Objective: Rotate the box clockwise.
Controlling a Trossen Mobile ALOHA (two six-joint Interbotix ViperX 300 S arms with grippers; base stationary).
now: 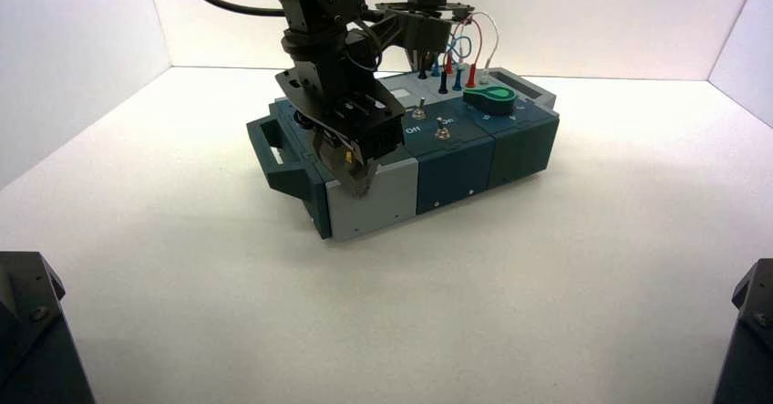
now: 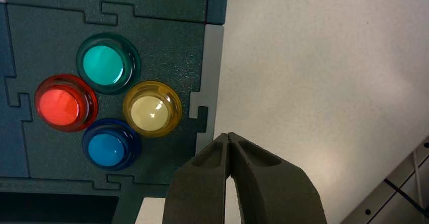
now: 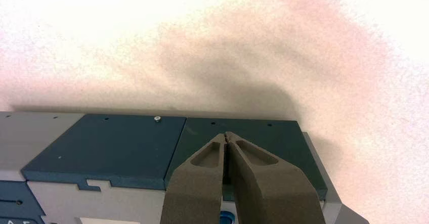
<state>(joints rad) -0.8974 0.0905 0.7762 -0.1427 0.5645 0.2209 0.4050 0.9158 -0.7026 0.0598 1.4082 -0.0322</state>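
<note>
Two claws, tips pressed together: left claw at the box's near side, right claw at its far side, probably placed for opposing turning pushes.

A pale, matte worktop spreads wide, meeting light walls behind and at both sides. Directly on it lies the teal and grey box, set at an angle, shadow around its base.

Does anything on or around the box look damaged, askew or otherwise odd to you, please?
Nothing looks damaged. The box merely sits at a slant, which fits being turned, and its four round buttons, such as the yellow one, look intact.
</note>
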